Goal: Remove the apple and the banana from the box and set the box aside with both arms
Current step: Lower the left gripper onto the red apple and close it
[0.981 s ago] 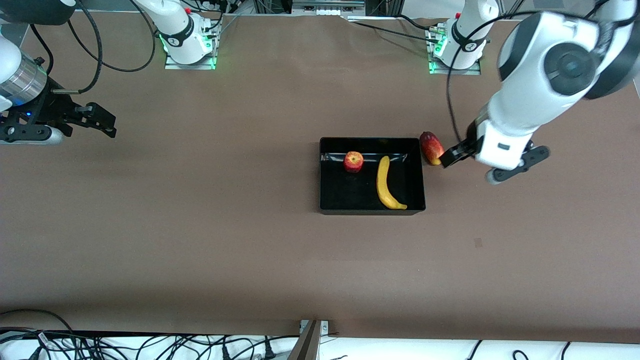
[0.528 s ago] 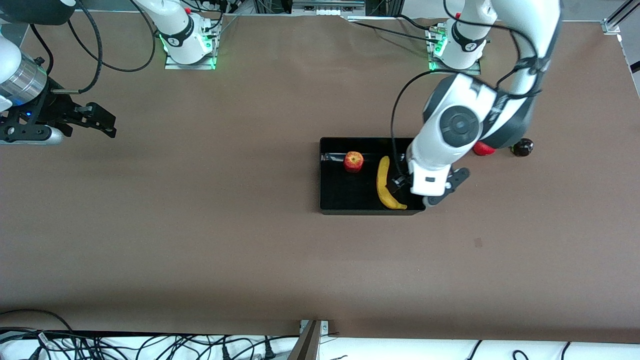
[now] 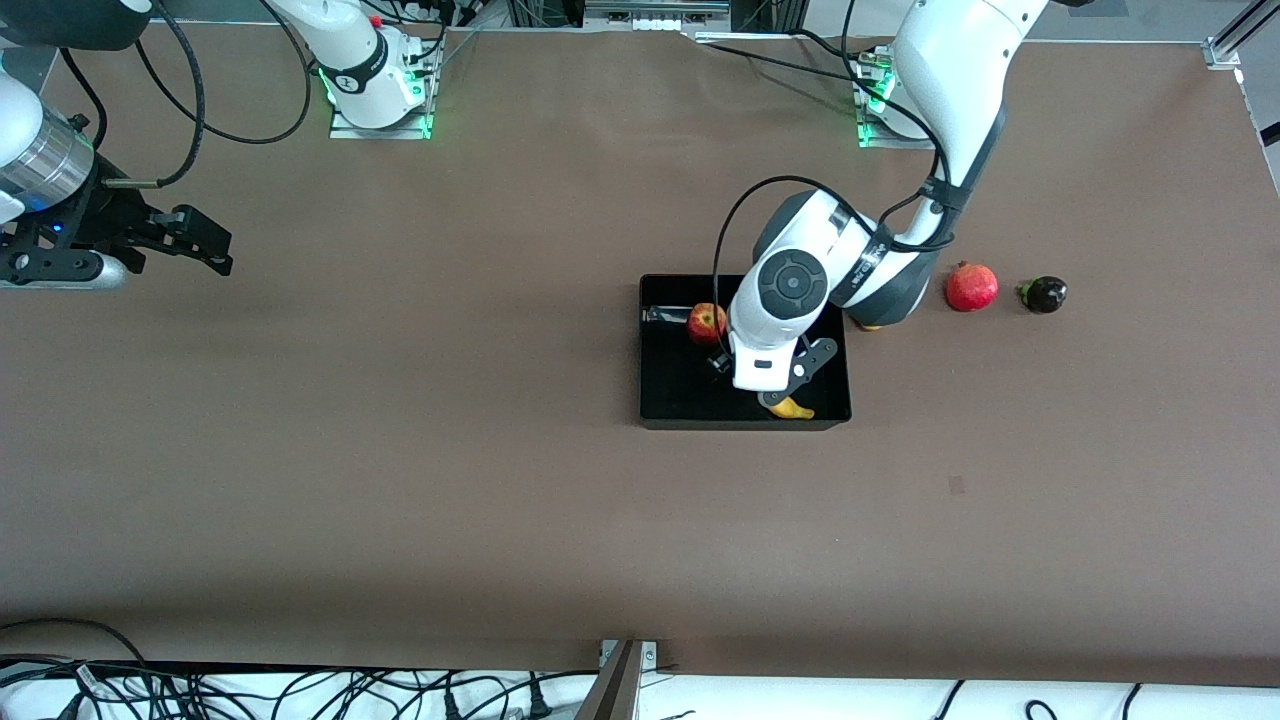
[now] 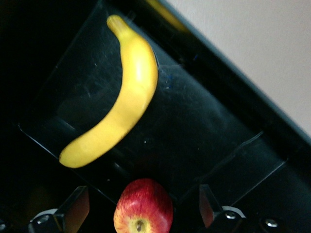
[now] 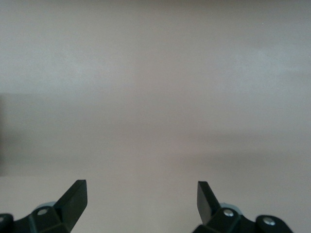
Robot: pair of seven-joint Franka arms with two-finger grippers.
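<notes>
The black box (image 3: pixel 662 395) lies mid-table. In it are the red apple with yellow patches (image 3: pixel 705 321) and the yellow banana (image 3: pixel 796 408), mostly hidden under the left arm. My left gripper (image 3: pixel 760 388) hangs over the box, open and empty. In the left wrist view the apple (image 4: pixel 143 213) shows between the spread fingers without touching them, the banana (image 4: pixel 121 97) lies past it on the box floor (image 4: pixel 204 131). My right gripper (image 3: pixel 190 245) waits open and empty over the right arm's end of the table; its wrist view (image 5: pixel 141 187) shows only bare table.
A round red fruit (image 3: pixel 972 287) and a small dark purple fruit (image 3: pixel 1045 294) lie on the table beside the box, toward the left arm's end. A sliver of an orange-red fruit (image 3: pixel 871 325) shows under the left arm's elbow by the box wall.
My left arm has swung from beside the box, by the orange-red fruit, to over the box above banana and apple. The two fruits at its end came into view. The right arm stayed still.
</notes>
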